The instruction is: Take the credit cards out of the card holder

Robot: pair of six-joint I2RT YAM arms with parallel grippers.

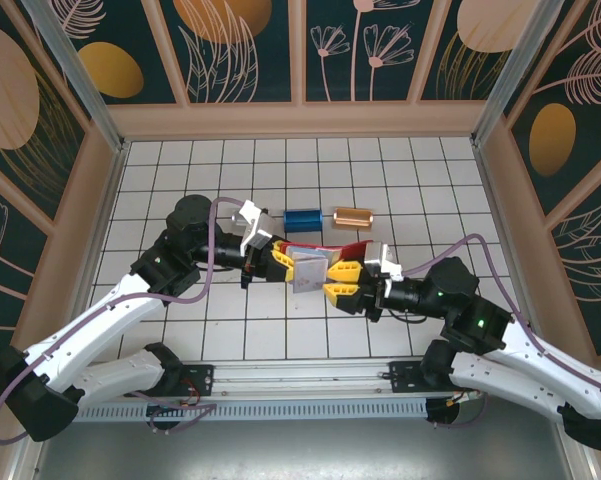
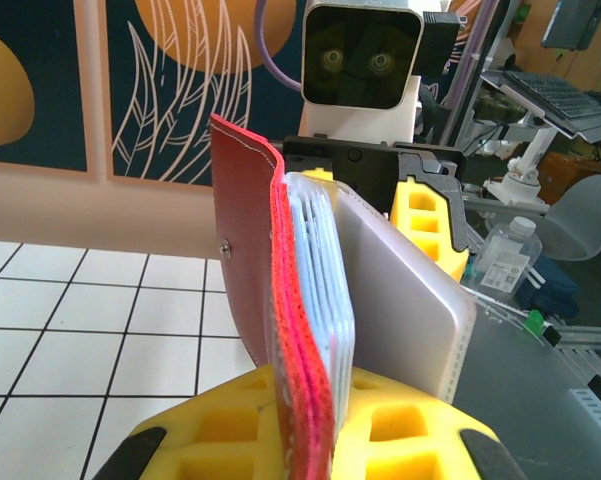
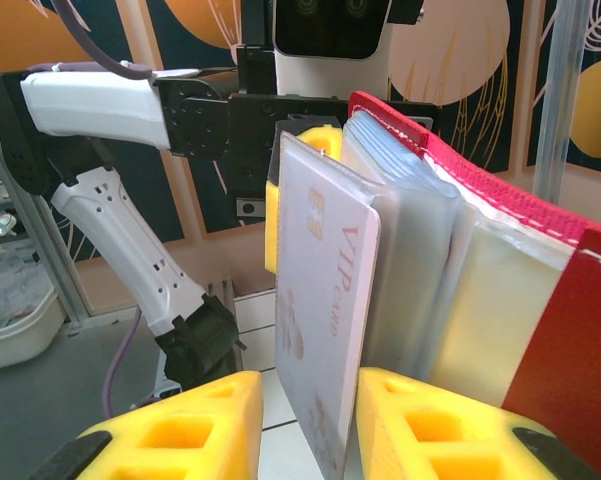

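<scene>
While left gripper [image 1: 280,260] clamps red card holder [image 2: 245,230] upright over tiled table [image 1: 230,330] centre, right gripper [image 1: 338,281] jaws stand slightly apart around pale credit card [image 3: 325,300] protruding from pockets; gap visible one side, other possibly touching.

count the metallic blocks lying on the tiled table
2. The blue block lies on the far side of the red card holder; the copper block sits beside it, to its right. Others may be hidden behind the arms.

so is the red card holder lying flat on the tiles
No, the red card holder stands upright, clamped in the left end effector.
</scene>
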